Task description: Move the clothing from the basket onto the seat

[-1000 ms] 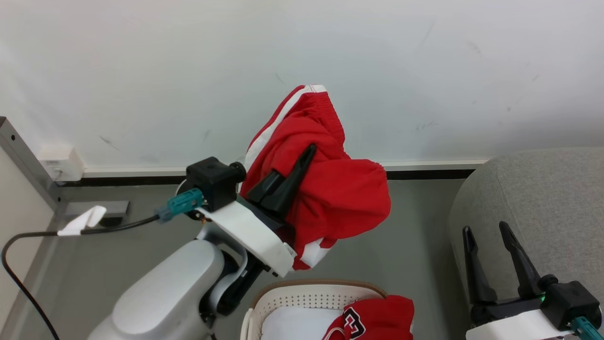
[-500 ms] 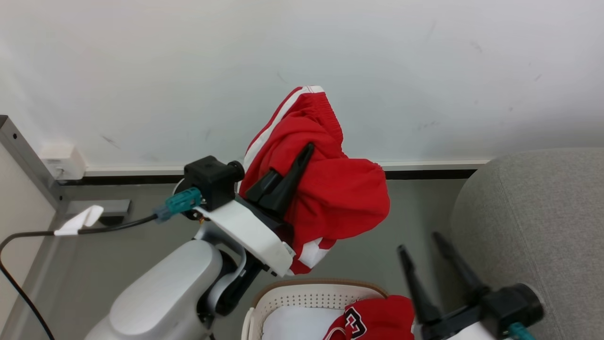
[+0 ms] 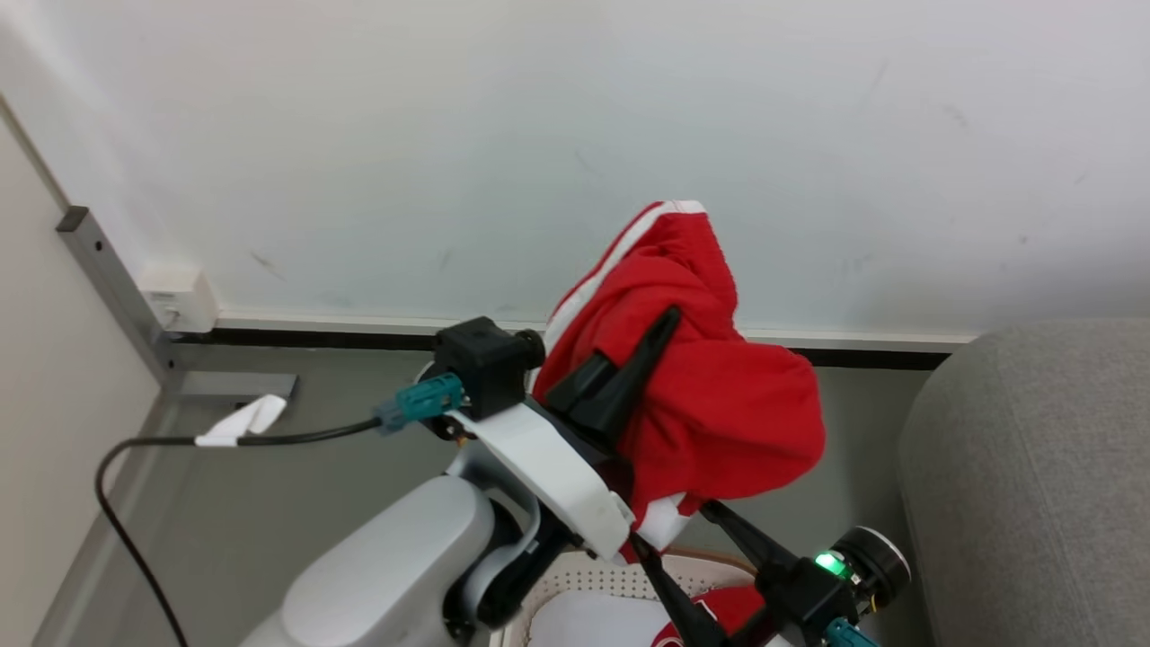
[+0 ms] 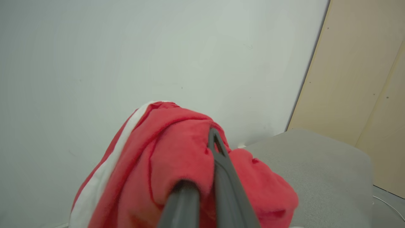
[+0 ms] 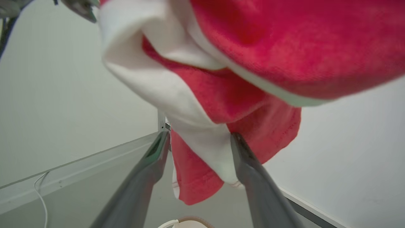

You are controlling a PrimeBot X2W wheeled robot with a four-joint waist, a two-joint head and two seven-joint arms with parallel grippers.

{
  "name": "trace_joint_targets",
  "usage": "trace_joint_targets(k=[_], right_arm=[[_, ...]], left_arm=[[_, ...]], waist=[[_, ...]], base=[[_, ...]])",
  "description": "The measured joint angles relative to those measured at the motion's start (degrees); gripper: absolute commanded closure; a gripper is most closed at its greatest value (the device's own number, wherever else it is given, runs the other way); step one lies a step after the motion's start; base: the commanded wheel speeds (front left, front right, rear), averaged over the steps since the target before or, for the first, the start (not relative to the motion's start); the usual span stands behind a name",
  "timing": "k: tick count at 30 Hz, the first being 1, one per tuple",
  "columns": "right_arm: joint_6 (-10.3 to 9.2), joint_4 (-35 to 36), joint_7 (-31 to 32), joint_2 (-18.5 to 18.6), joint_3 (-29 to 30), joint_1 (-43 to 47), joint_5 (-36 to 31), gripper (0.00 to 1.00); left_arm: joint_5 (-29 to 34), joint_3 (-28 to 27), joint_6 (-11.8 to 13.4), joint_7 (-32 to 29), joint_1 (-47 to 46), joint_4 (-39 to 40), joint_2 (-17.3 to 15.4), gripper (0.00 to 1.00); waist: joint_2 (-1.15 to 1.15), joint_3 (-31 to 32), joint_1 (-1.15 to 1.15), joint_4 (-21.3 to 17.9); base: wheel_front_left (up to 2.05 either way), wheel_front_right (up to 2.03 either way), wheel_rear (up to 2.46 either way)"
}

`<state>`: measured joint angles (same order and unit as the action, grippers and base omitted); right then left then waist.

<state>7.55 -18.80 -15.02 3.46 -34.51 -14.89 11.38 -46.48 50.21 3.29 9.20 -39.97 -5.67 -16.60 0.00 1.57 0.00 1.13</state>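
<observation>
White wall behind; left gripper clamps red shorts; right gripper spread around their low end.

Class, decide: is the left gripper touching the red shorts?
Touching. The left wrist view shows the left gripper with its fingers shut on a fold of the shorts.

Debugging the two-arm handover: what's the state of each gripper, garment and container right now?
left gripper: shut on shorts, raised.
right gripper: open, fingers straddling the shorts' hanging hem.
shorts: lifted above basket.
jersey: in basket.
basket: holds jersey.
seat: shorts not yet on it.
</observation>
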Motion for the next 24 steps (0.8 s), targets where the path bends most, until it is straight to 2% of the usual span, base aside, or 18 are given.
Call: trace_joint_targets(k=[4, 8, 13, 14, 15, 16, 24], right_arm=[[0.0, -0.76, 0.0, -0.3, 1.27, -1.37, -2.04, 0.0], [0.0, 0.65, 0.0, -0.48, 5.31, -1.52, -4.71, 0.0], [0.0, 1.96, 0.0, -0.6, 5.97, -1.31, -4.15, 0.0], [0.0, 1.78, 0.0, -0.62, 5.95, -1.33, -3.93, 0.27], [0.0, 1.45, 0.0, -0.62, 5.98, -1.33, -3.83, 0.78], [0.0, 1.3, 0.0, -0.6, 5.99, -1.35, -3.61, 1.0], [0.0, 2.11, 0.0, -0.64, 8.11, -1.19, -0.41, 1.0]], left_arm=[[-0.44, 1.02, -0.31, -0.07, 0.35, 0.04, 1.44, 1.0], [-0.9, 2.43, -0.76, -0.69, 0.83, 0.12, 2.53, 1.0], [-0.93, 3.55, -1.24, -0.81, 1.53, -0.14, 3.05, 1.0], [-0.94, 3.68, -1.25, -0.8, 1.54, -0.21, 3.16, 1.0], [-0.99, 3.77, -1.26, -0.81, 1.54, -0.24, 3.35, 1.0], [-0.99, 3.85, -1.31, -0.81, 1.54, -0.29, 3.49, 1.0], [-1.49, 3.55, -1.24, -0.6, 1.68, -0.92, 3.31, 1.0]], waist=[[0.0, 0.43, 0.0, 1.47], [0.0, 0.67, 0.0, 3.07], [0.0, 0.63, 0.0, 4.76], [0.0, 0.63, 0.0, 5.0], [0.0, 0.63, 0.0, 5.23], [0.0, 0.62, 0.0, 5.46], [0.0, 0.43, 0.0, 6.1]], base=[[0.0, 0.0, 0.0], [0.0, 0.0, 0.0], [0.0, 0.0, 0.0], [0.0, 0.0, 0.0], [0.0, 0.0, 0.0], [0.0, 0.0, 0.0], [0.0, 0.0, 0.0]])
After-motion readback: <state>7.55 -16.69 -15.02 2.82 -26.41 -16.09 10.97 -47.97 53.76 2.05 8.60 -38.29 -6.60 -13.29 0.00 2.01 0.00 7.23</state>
